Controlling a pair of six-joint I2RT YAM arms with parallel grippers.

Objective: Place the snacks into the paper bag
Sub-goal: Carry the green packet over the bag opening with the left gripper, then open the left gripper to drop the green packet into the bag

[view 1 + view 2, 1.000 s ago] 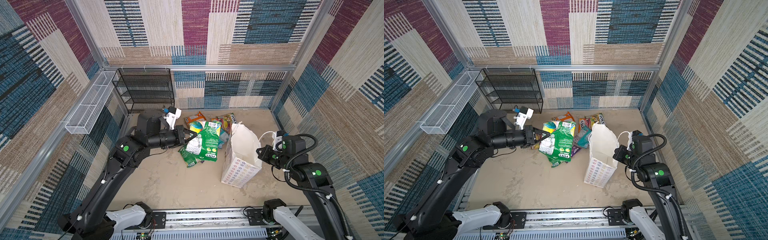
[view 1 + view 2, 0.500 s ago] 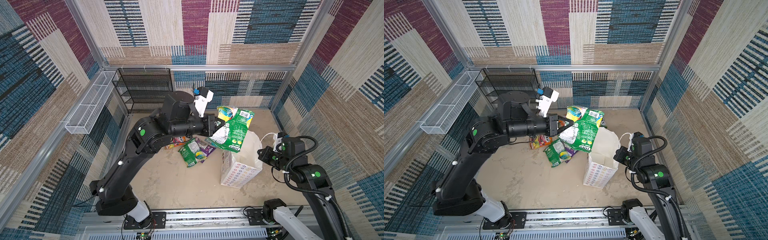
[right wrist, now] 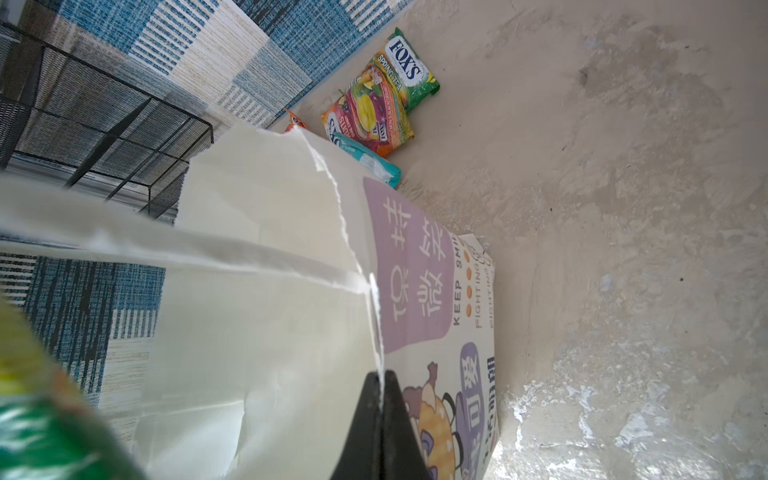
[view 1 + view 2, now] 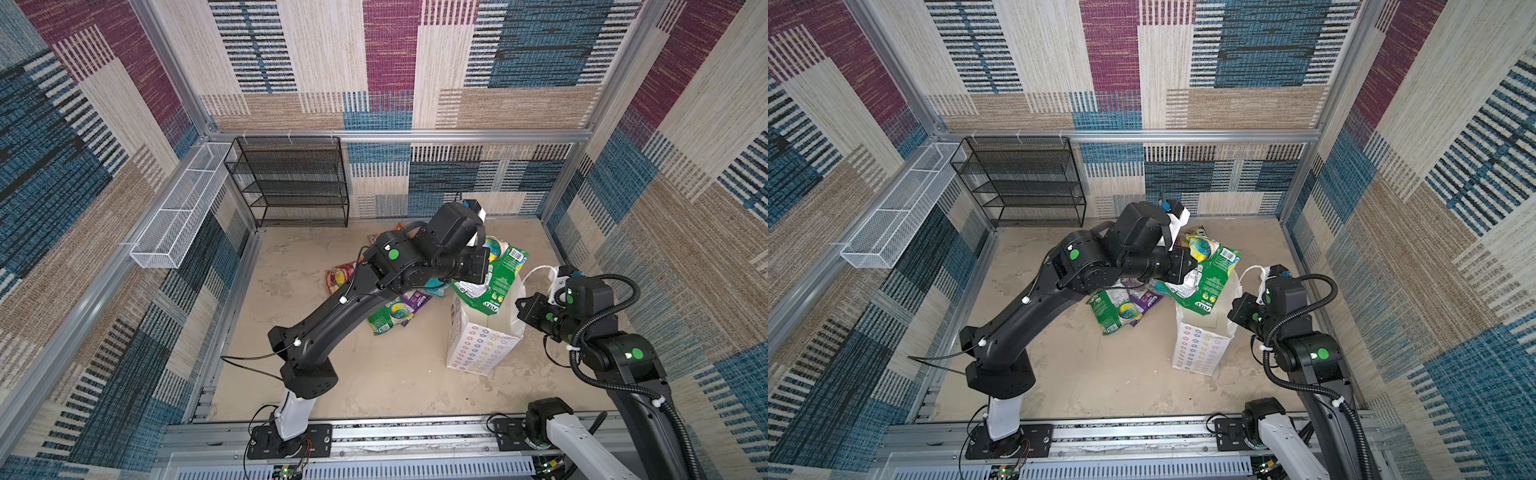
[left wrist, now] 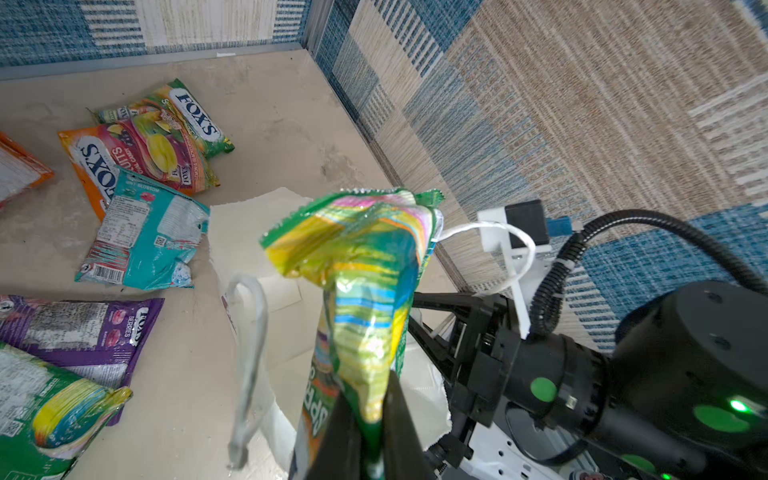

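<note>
On the desk (image 4: 374,386), left of the bag, loose snacks lie in a heap: a flat green packet (image 4: 388,318) and a purple packet (image 4: 415,300) show in both top views. The wrist views alone give a clear sight of the Spring Tea packet (image 3: 405,68) by the far wall, which the arm mostly covers from above. The left claw (image 5: 370,399) is pinched tight on one end of a crumpled green packet (image 4: 494,282), held over the open mouth of the paper bag (image 4: 478,345). The top views show the bag's starred side; only the right wrist view shows its cartoon side. There the right claw (image 3: 379,386) is clamped on the bag's right rim. A second ago the crumpled packet was over the heap; it has since travelled right to the bag.
</note>
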